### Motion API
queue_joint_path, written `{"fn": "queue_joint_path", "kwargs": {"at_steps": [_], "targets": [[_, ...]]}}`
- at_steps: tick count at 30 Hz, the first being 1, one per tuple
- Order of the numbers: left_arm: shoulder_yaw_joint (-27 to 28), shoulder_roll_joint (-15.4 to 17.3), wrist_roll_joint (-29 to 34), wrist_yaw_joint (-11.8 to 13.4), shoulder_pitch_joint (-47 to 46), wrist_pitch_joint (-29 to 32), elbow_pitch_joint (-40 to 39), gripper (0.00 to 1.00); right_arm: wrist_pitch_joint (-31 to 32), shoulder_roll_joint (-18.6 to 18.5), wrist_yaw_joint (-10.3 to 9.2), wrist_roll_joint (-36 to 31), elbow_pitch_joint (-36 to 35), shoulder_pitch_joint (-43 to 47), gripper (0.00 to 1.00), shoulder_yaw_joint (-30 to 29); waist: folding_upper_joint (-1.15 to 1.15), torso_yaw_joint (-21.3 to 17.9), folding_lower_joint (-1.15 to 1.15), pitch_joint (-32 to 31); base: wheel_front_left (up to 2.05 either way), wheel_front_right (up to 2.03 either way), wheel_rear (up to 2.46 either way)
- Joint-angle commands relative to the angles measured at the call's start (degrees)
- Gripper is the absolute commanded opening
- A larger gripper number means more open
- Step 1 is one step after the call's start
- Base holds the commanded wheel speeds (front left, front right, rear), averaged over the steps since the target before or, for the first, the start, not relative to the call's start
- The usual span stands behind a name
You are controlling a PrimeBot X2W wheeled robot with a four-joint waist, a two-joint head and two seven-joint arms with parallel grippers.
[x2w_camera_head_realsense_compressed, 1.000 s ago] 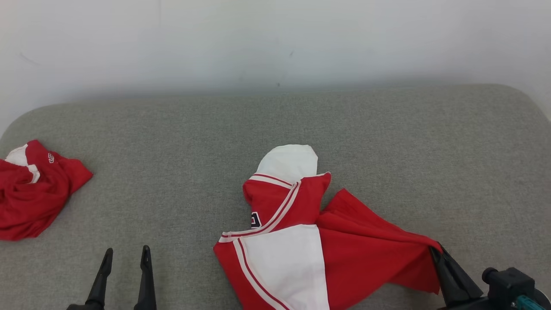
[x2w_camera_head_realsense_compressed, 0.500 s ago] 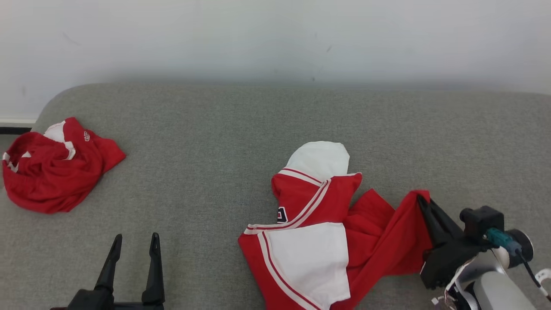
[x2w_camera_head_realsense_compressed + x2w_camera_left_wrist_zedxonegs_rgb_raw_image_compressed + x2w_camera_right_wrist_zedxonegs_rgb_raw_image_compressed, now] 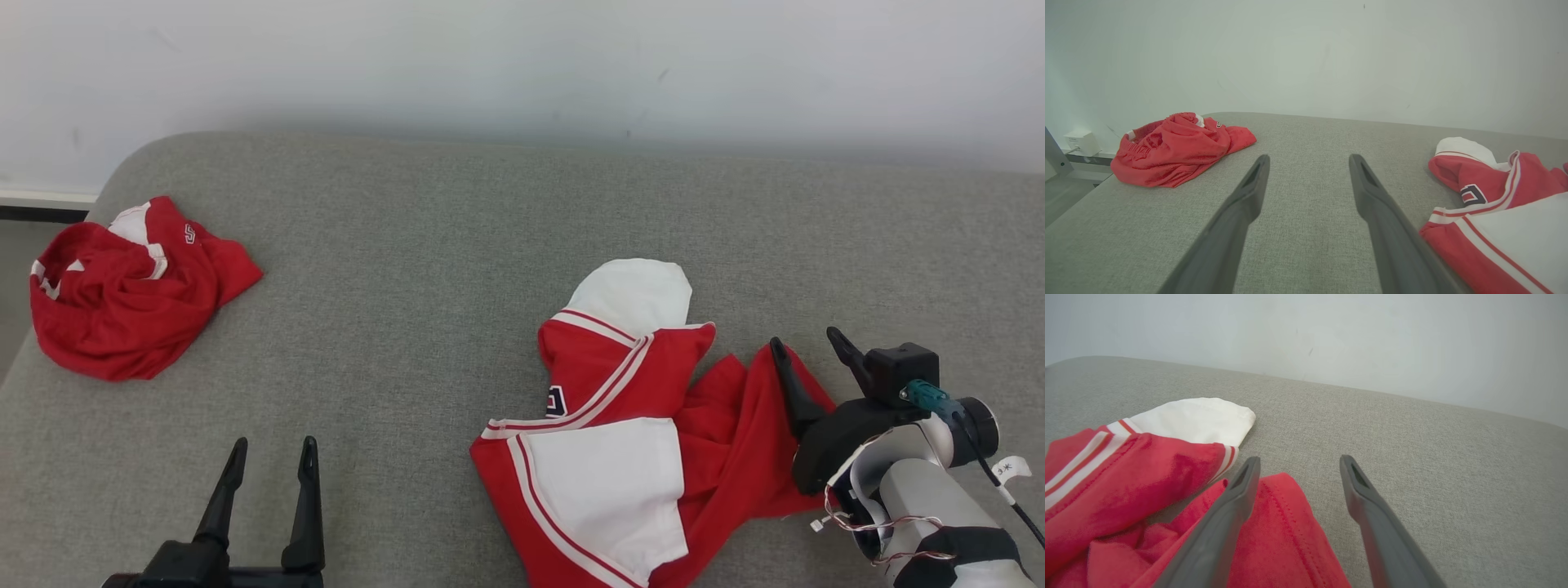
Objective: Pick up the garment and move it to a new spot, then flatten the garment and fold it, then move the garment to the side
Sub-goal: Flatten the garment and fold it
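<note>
Grey cushion (image 3: 457,245), rumpled red-white garment (image 3: 604,482)

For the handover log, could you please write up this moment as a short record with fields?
surface: grey upholstered cushion, against a white wall
jersey: red and white, rumpled, centre-right, not yet folded
red shorts: crumpled heap, far left, apart from jersey
left gripper: open, empty, above bare cushion
right gripper: open, at jersey's right edge, one finger over red fabric, nothing held
</note>
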Motion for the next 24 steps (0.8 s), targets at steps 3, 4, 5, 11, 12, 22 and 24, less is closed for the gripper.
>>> {"fn": "queue_joint_path", "kwargs": {"at_steps": [3,4,5,11,12,22,24], "targets": [[0.5,0.0,0.2,-0.1,0.1,-0.2,0.1,1.00,-1.4,0.0,-0.13,1.6,-0.4,-0.2,1.00,0.4,-0.01,-1.6,0.00,-0.9,0.00,0.00,0.00],[0.6,0.1,0.2,-0.1,0.3,-0.2,0.1,1.00,-1.5,-0.3,-0.13,2.0,-1.1,0.1,1.00,0.3,-0.01,-2.0,0.00,-1.2,0.00,0.00,0.00],[0.9,0.2,0.3,-0.1,0.6,-0.2,0.0,1.00,-1.7,-0.4,-0.13,2.4,-1.9,0.7,1.00,0.3,-0.01,-2.4,0.00,-1.5,0.00,0.00,0.00],[2.1,0.6,0.5,-0.1,2.0,-0.2,-0.6,1.00,-1.8,-1.1,-0.13,2.1,-14.0,7.1,1.00,-2.9,-0.01,-4.9,0.00,-3.1,0.00,0.00,0.00],[2.4,0.7,0.5,-0.1,2.3,-0.2,-0.7,1.00,-1.8,-0.9,-0.13,1.8,-16.3,8.5,1.00,-3.9,-0.01,-5.4,0.00,-3.4,0.00,0.00,0.00],[3.4,0.7,1.0,-0.1,4.3,-0.2,-1.6,1.00,-1.7,2.1,-0.13,-2.8,-33.0,22.8,1.00,-10.0,-0.01,-8.0,0.00,-5.4,0.00,0.00,0.00],[3.3,0.7,1.1,0.0,4.6,-0.2,-1.7,1.00,-1.7,2.7,-0.13,-3.7,-35.8,25.8,1.00,-11.1,-0.01,-8.2,0.00,-5.7,0.00,0.00,0.00]]}}
